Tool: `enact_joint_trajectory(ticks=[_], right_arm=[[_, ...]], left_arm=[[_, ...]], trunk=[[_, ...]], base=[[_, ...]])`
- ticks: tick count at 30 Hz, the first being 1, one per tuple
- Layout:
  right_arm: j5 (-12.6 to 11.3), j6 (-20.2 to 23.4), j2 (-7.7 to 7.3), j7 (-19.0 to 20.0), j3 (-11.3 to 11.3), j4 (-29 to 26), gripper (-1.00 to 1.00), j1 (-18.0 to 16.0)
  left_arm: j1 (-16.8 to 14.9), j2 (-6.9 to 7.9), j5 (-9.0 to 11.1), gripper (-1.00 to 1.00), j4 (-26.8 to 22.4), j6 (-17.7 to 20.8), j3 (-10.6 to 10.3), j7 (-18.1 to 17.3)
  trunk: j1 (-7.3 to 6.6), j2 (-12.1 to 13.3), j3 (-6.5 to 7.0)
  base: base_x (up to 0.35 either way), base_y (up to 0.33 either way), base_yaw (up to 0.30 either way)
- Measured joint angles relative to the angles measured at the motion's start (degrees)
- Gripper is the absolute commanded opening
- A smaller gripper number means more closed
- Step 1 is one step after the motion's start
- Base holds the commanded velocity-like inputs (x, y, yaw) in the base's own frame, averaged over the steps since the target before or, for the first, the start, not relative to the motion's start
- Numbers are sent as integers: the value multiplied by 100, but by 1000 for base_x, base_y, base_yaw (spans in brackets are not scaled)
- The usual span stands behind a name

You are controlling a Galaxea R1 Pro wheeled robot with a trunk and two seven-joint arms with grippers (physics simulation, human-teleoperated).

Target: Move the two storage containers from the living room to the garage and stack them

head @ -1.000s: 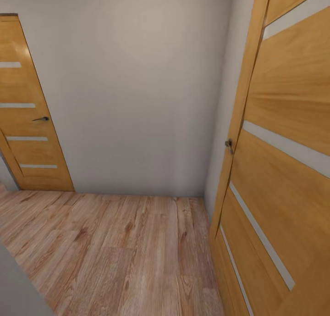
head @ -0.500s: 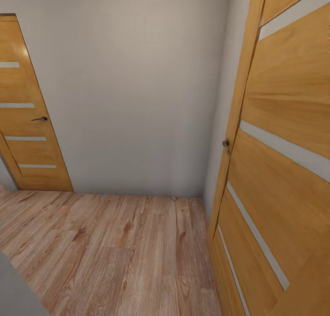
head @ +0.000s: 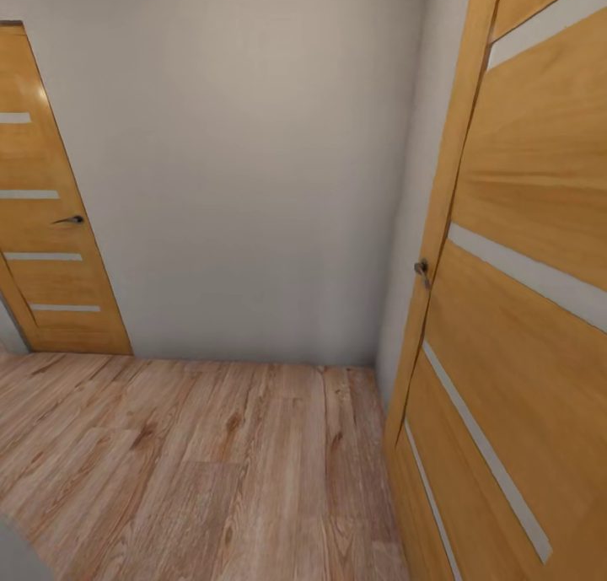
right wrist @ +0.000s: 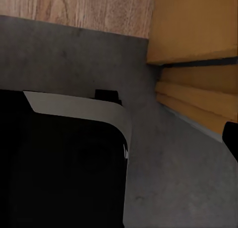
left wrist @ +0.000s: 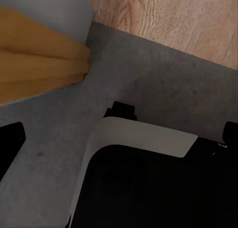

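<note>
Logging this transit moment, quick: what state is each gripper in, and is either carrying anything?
Left gripper: cannot be told; its wrist view looks down at grey floor and the robot's base.
Right gripper: cannot be told either; no container seen.

A light wood plank floor (head: 211, 463) runs up to a plain pale wall (head: 253, 168), with a wooden door (head: 51, 227) standing at its far left edge and another wooden door (head: 514, 328) standing on it at the right. In both wrist views, the planks meet a dark grey concrete floor (left wrist: 148, 84) along a straight edge, and the robot's black base (left wrist: 148, 188) rests on the concrete.
</note>
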Motion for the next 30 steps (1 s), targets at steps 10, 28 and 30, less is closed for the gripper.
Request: enact_joint_trajectory(ticks=[10,28,30], right_arm=[[0,-1,1,-1,4,1,100,0],[0,2,0,-1,4,0,100,0],[0,0,0,-1,4,1,100,0]], left_arm=[[0,0,0,100,0,-2,-1,-1],[0,-2,8,100,0,15,7,-36],[0,-1,9,100,0,15,7,-36]], trunk=[[2,0,0],[0,0,0],[0,0,0]], base=[[230,30,0],[67,0,0],[302,0,0]])
